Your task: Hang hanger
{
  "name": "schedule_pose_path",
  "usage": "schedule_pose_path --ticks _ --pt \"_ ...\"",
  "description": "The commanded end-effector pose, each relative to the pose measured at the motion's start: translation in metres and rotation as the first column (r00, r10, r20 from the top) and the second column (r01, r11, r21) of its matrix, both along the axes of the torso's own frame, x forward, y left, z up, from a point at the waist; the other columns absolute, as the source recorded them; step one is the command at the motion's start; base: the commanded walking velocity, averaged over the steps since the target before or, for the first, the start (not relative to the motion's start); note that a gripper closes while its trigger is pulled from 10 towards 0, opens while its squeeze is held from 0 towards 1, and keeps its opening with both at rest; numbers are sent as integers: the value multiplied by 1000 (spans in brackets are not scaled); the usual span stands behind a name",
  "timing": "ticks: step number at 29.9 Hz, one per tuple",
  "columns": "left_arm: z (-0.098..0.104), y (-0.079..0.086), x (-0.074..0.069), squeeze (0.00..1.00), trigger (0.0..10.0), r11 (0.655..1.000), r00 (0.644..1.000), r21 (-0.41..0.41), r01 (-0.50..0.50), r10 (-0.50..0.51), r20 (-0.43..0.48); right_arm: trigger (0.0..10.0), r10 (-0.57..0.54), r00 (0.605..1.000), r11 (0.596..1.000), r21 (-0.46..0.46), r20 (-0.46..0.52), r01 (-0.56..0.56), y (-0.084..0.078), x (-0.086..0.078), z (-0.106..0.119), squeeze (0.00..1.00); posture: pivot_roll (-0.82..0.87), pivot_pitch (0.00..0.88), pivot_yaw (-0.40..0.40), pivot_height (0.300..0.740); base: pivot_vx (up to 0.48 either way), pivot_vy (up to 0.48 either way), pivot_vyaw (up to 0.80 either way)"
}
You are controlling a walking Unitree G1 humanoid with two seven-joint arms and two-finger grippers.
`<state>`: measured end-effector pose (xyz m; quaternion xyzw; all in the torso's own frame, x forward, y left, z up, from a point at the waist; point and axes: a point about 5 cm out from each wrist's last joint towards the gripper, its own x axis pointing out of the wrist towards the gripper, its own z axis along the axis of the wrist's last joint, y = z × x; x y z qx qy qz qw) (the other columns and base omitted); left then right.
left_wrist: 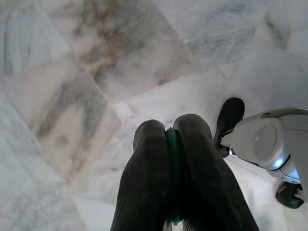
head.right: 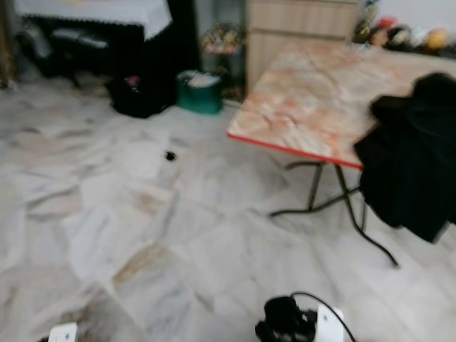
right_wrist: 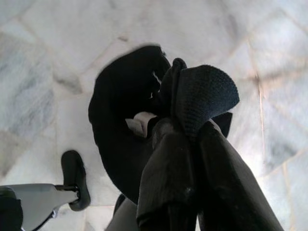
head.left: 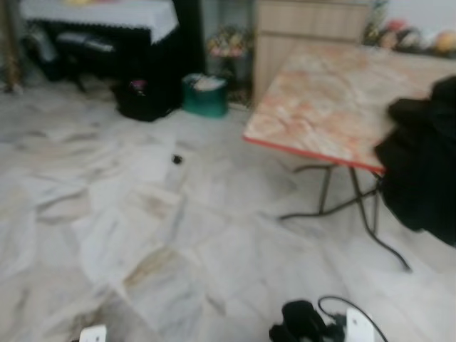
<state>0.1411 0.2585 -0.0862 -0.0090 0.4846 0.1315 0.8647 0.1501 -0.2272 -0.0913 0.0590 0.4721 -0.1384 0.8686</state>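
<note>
My left gripper [left_wrist: 171,131] points down at the marble floor, shut on a thin green strip [left_wrist: 174,159] that looks like part of a hanger; the rest of it is hidden behind the fingers. Also high over the floor, my right gripper [right_wrist: 190,132] is shut on a black knit garment [right_wrist: 120,130] with a white label. The garment drapes over its fingertips. In the blurred left eye view my right wrist [head.left: 303,322] shows at the bottom edge. Another black garment [head.left: 424,164] hangs over the right edge of a folding table [head.left: 320,107].
The table has an orange marbled top, a red rim and thin black legs [head.left: 356,203]. At the back stand a green bin [head.left: 204,95], a black bag [head.left: 142,101], a wooden cabinet [head.left: 306,28] and a white-clothed table [head.left: 107,13]. A small black object [head.left: 177,159] lies on the floor.
</note>
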Motion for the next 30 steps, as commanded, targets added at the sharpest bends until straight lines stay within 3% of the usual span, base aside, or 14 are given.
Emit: schedule_pose_path --ticks 1,16,30 --pt "0 2 -3 0 10000 1000 1000 6 0 0 -13 10000 2 1000 1000 1 23 -2 3 7 2 0 106 0 -6 740 0 0 800" --pt "-1 1 -2 0 10000 1000 1000 -2 -9 8 -11 10000 2 1000 1000 -10 22 -2 2 7 2 0 109 0 -10 740 0 0 800" --pt "-1 9 -12 0 10000 1000 999 2 -17 17 -28 10000 1 1000 1000 -15 21 -1 2 6 2 0 109 0 -9 740 0 0 800"
